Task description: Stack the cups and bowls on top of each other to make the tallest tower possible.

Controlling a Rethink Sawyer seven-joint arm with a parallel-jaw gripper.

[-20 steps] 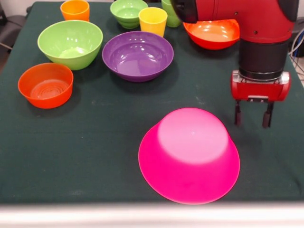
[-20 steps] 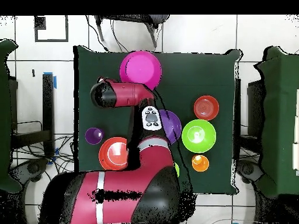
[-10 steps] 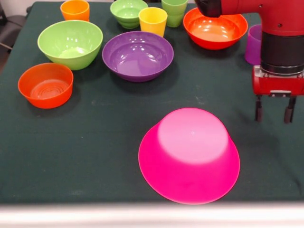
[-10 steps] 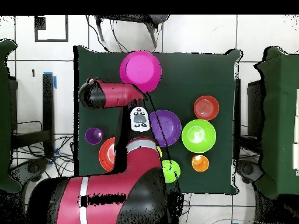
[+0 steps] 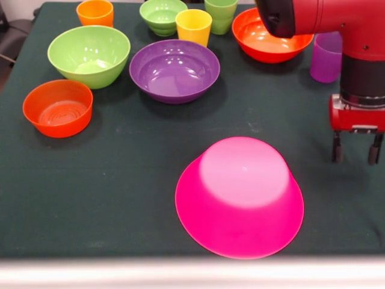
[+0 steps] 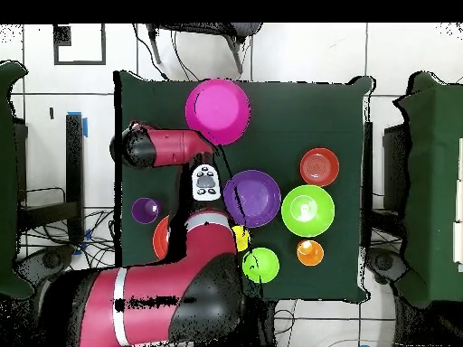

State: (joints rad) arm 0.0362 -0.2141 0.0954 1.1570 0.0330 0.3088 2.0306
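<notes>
A large pink bowl (image 5: 239, 195) lies upside down near the table's front edge; it also shows in the overhead view (image 6: 218, 110). My gripper (image 5: 356, 155) hangs open and empty just above the cloth, to the right of the pink bowl and apart from it. Behind stand a purple bowl (image 5: 174, 69), a light green bowl (image 5: 89, 54), an orange-red bowl (image 5: 58, 107), a second orange-red bowl (image 5: 264, 43) partly behind the arm, and a small ribbed green bowl (image 5: 162, 15). The orange cup (image 5: 95, 12), yellow cup (image 5: 194, 26), light green cup (image 5: 221, 13) and purple cup (image 5: 326, 57) stand upright.
The dark green table (image 5: 120, 180) ends close in front of the pink bowl. The red arm (image 5: 337, 18) reaches across the back right corner, above the second orange-red bowl. Overhead, the arm (image 6: 181, 298) covers part of that bowl (image 6: 161, 237).
My gripper has moved to the right in the front view, away from the pink bowl, still open. The purple cup and more of the back orange-red bowl have come into sight.
</notes>
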